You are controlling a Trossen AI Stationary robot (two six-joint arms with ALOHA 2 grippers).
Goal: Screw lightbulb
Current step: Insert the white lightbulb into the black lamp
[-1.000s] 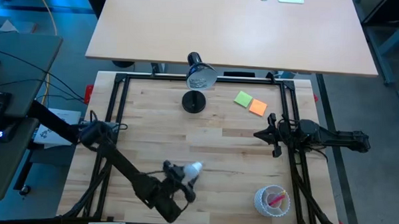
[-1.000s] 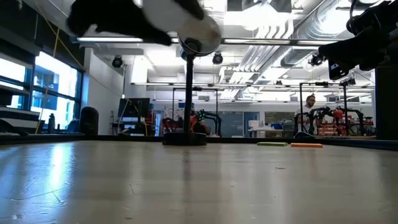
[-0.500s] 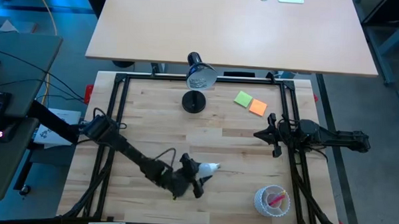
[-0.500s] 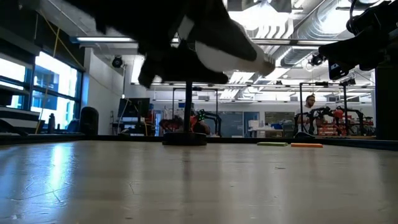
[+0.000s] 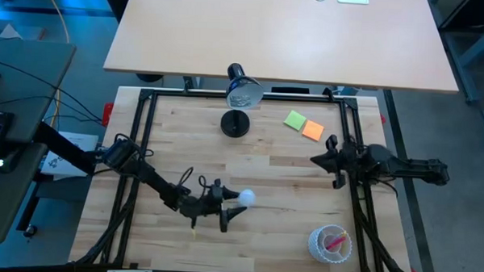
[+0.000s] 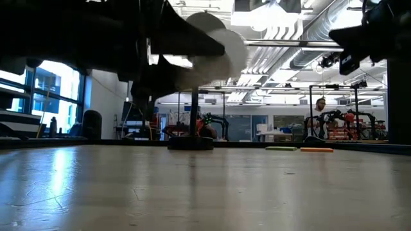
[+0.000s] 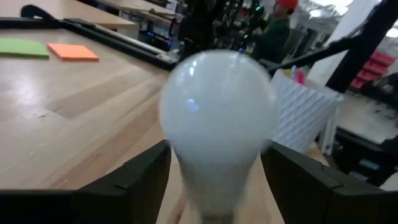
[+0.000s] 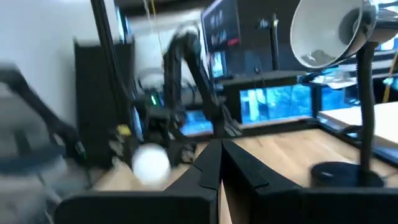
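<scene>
The white frosted lightbulb (image 5: 245, 198) hangs above the table's near middle, with my left gripper (image 5: 231, 205) holding it. In the left wrist view its globe (image 7: 217, 112) fills the middle between my two dark fingers. The black desk lamp stands at the far edge on its round base (image 5: 235, 124), its head (image 5: 243, 92) above; the right wrist view shows the empty white inside of the shade (image 8: 326, 31). My right gripper (image 5: 322, 161) waits shut at the right side, touching nothing. My left gripper pinches the bulb's narrowing neck (image 7: 214, 190), just behind the globe, between its two fingers (image 7: 146, 180). The fingers lie about level and point toward the table's right edge. The globe sticks out past the fingertips. The bulb is lifted clear of the table; its screw base is hidden.
A green sticky note (image 5: 295, 119) and an orange one (image 5: 312, 130) lie at the far right of the wooden table (image 5: 289, 186). A white textured cup (image 5: 331, 242) with pink contents stands near the right front corner. A black frame rail (image 5: 145, 133) borders the table.
My left gripper has swung from the near edge toward the table's middle and come down, tipping to level, still holding the bulb. The bulb's globe now points toward the right edge. My right gripper has tipped slightly in place.
</scene>
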